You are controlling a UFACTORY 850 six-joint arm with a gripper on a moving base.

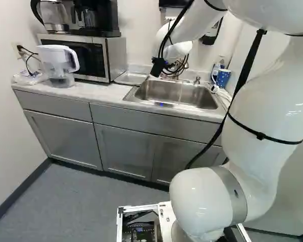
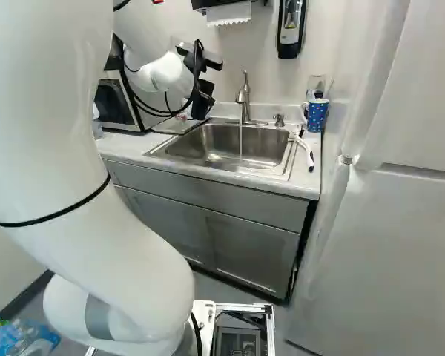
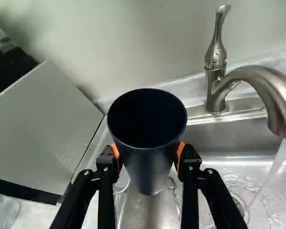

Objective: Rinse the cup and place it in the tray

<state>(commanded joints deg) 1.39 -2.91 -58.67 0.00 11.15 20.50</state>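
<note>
- Nearest the wrist lens: my gripper (image 2: 202, 98), its two black fingers on opposite sides of the cup (image 3: 150, 167), orange pads (image 3: 179, 153) against its wall. State: clamped on the cup.
- Cup: dark, tapering towards its base, mouth facing my wrist camera. Interior too dark to read. Held up at the microwave side of the faucet (image 3: 269, 86).
- Water: a stream (image 3: 278, 164) runs from the spout into the sink (image 2: 208, 152). Cup and stream stand apart.
- Tray (image 1: 131, 78): shallow, on the counter (image 1: 91, 92) between microwave (image 1: 113, 55) and sink.
- Far side of the sink, right base view: blue spotted mug (image 2: 317, 115) on the counter, with a white-handled tool (image 2: 307, 150) lying nearer me.
- Other end of the counter, left base view: white-topped pitcher (image 1: 58, 63) in front of the microwave.
- My arm (image 1: 262, 111) reaches over from the base, its wrist above the counter area.
</note>
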